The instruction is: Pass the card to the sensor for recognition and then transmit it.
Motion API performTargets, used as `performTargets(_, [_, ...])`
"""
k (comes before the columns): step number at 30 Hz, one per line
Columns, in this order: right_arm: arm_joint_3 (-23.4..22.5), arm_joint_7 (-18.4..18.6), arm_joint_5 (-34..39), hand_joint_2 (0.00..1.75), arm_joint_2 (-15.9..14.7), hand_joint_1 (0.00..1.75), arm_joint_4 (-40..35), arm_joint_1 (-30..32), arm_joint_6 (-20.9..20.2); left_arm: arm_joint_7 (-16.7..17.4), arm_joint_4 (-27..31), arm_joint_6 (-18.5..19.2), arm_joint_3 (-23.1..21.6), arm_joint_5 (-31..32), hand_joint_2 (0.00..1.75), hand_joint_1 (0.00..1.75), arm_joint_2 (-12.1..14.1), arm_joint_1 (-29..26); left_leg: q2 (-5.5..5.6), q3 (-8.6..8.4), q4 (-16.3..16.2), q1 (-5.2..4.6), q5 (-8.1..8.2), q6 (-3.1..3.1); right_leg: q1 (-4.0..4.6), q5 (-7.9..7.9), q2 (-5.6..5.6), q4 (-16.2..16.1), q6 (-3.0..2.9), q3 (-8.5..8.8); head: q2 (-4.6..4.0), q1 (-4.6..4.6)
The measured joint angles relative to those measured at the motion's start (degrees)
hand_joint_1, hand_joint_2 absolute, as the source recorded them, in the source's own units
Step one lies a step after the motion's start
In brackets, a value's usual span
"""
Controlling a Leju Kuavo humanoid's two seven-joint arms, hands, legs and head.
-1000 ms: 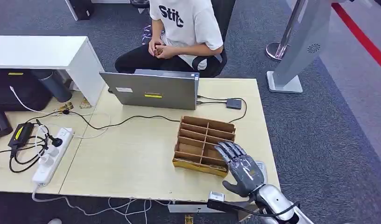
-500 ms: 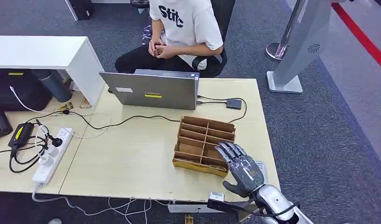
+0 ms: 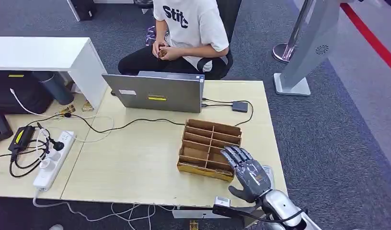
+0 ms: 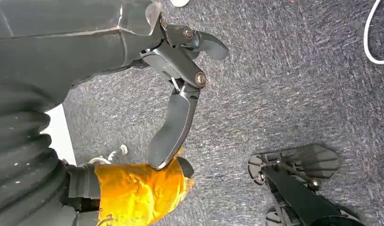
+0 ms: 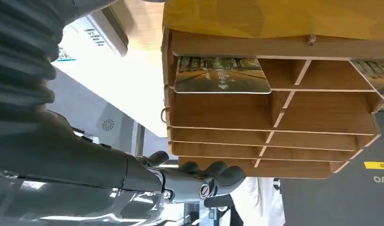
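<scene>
A wooden divider box [image 3: 210, 148] stands on the table's right half. In the right wrist view a card [image 5: 222, 75] printed with a road scene lies in one end compartment of the box [image 5: 275, 113], and the corner of a second card [image 5: 374, 70] shows in the neighbouring one. My right hand [image 3: 248, 175] hovers over the box's near right corner with its fingers [image 5: 199, 181] spread and nothing in them. A small dark device [image 3: 240, 106] wired to the laptop lies behind the box. My left hand [image 4: 176, 94] hangs over the carpet, thumb apart, holding nothing.
A grey laptop [image 3: 155, 92] stands open at the table's far side, and a person [image 3: 191, 28] sits behind it with hands together. A white device [image 3: 268, 173] lies under my right hand at the table's edge. A power strip [image 3: 52, 160] and cables lie left.
</scene>
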State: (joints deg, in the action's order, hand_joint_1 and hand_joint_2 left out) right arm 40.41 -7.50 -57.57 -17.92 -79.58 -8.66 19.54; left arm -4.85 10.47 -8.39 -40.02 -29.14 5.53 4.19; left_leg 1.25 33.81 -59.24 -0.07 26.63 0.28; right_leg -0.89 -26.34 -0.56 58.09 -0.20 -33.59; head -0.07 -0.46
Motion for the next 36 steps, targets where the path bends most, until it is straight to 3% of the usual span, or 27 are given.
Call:
performTargets(2, [0.0,0.0,0.0,1.75,0.0,0.02,0.0,0.0,0.0,0.0,0.0,0.0,-0.2,0.0,1.75,0.0,0.0,0.0,0.0,0.0,0.0,0.0,0.0,0.0,0.0,0.0,0.0,0.0,0.0,0.0,0.0,0.0])
performTargets(3, [0.0,0.0,0.0,1.75,0.0,0.47,0.0,0.0,0.0,0.0,0.0,0.0,-0.2,0.0,1.75,0.0,0.0,0.0,0.0,0.0,0.0,0.0,0.0,0.0,0.0,0.0,0.0,0.0,0.0,0.0,0.0,0.0])
performTargets(4, [0.0,0.0,0.0,1.75,0.0,1.41,0.0,0.0,-0.1,0.0,0.0,0.0,-0.2,0.0,1.75,0.0,0.0,0.0,0.0,0.0,0.0,0.0,0.0,0.0,0.0,0.0,0.0,0.0,0.0,0.0,0.0,0.0])
performTargets(5, [0.0,0.0,0.0,1.75,0.1,1.71,0.0,0.0,-0.1,0.0,0.0,0.0,-0.2,0.0,1.75,0.0,0.0,0.0,0.0,0.0,0.0,0.0,0.0,0.0,0.0,0.0,0.0,0.0,0.0,0.0,0.0,0.0])
performTargets(15, [0.0,0.2,-0.2,1.75,0.1,1.75,0.1,0.0,-0.6,0.0,0.0,0.0,-0.3,0.0,1.75,0.0,0.0,0.0,0.0,0.0,0.0,0.0,0.0,0.0,0.0,0.0,0.0,0.0,0.0,0.0,0.0,0.0])
performTargets(19, [0.0,3.6,-5.3,1.75,0.1,1.75,0.7,-0.3,0.0,0.0,0.0,0.0,-0.6,-0.2,1.75,0.0,0.0,0.0,0.0,0.0,0.0,0.0,0.0,0.0,0.0,0.0,0.0,0.0,0.0,0.0,0.0,0.02])
performTargets(23, [0.0,4.7,-6.6,1.75,0.1,1.75,2.0,-1.3,0.0,0.0,0.0,0.0,-0.7,-0.3,1.75,0.0,0.0,0.0,0.0,-0.02,0.0,0.0,0.0,0.0,0.0,0.0,0.0,0.0,0.0,0.01,0.0,0.02])
performTargets(30, [0.0,4.7,-6.6,1.75,1.0,1.75,4.4,-2.5,0.0,0.0,0.0,0.0,-0.7,-0.3,1.75,0.0,0.0,0.1,-0.02,-0.04,0.0,0.0,0.0,0.0,0.0,0.0,-0.02,0.0,0.0,0.02,0.0,0.02])
performTargets(36, [-0.2,3.9,-6.4,1.75,2.1,1.75,5.8,-2.8,3.0,0.0,0.0,0.0,-0.8,-0.3,1.75,0.0,0.0,0.1,-0.02,-0.04,0.0,0.0,-0.03,-0.01,0.0,0.01,-0.01,0.0,0.0,0.03,0.0,0.0])
